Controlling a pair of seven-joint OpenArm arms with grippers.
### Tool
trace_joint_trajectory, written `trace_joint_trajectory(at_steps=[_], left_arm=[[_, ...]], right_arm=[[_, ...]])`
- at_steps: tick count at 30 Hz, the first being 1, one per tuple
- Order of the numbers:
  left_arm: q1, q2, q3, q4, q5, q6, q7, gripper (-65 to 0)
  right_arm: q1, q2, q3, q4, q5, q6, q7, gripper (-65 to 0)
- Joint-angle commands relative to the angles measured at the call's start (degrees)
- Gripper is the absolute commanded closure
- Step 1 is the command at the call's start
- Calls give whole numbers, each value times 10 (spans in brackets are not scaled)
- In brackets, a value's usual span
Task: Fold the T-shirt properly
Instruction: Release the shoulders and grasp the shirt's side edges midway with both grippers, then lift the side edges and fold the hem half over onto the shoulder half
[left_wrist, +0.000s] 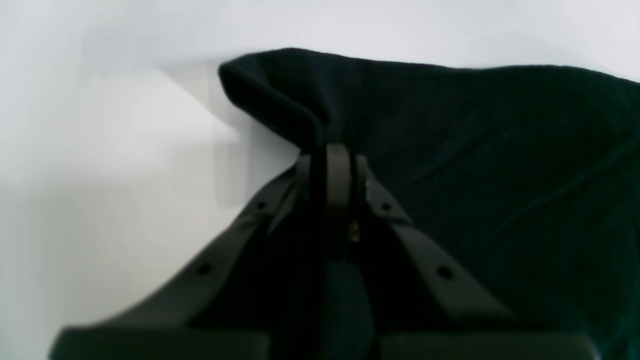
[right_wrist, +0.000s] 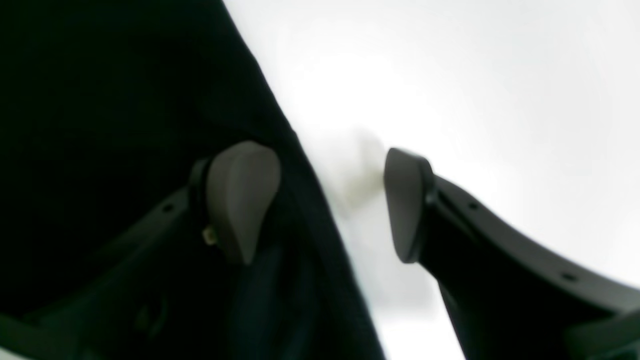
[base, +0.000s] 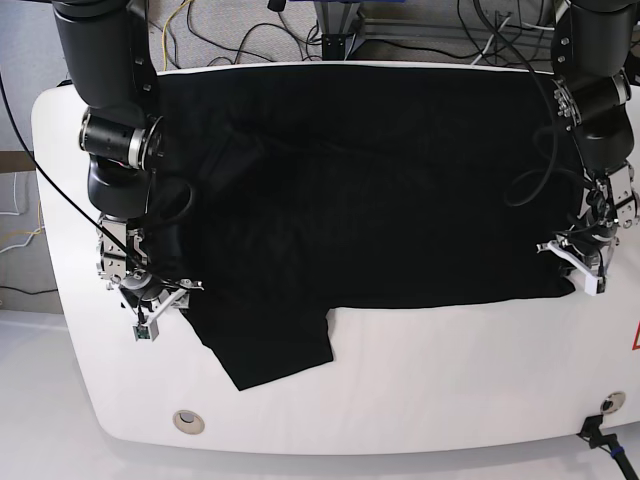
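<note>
White desk (base: 420, 380), rounded corners, bare along its near edge; two small round fittings (base: 187, 421) near the front corners.

T-shirt (base: 380, 190): large, plain black, spread flat over the far half of the desk, reaching from one side edge to the other. One sleeve (base: 270, 345) lies out toward the near edge on the right arm's side.

Left gripper (left_wrist: 332, 165): at the desk's side edge, jaws closed tight on a raised fold of the T-shirt's hem corner, cloth bunched above the fingertips.

Right gripper (right_wrist: 330, 200): low at the opposite side edge, jaws apart and straddling the cloth's edge, one finger (right_wrist: 242, 195) over black fabric, the other over bare desk; nothing gripped.
</note>
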Motion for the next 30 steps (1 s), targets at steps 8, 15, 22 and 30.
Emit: trace_joint_trajectory(at_steps=[8, 15, 22, 30], left_arm=[[-7, -12, 0, 12, -6, -1, -11, 0], [-7, -13, 0, 12, -5, -1, -11, 0], [-7, -13, 0, 12, -5, -1, -11, 0], [-6, -13, -4, 40, -9, -11, -13, 0]], right_arm=[[34, -39, 23, 13, 9, 6, 7, -376], [36, -53, 24, 13, 9, 6, 7, -371], [32, -53, 23, 10, 6, 4, 34, 0], [36, -52, 22, 14, 5, 5, 35, 0]])
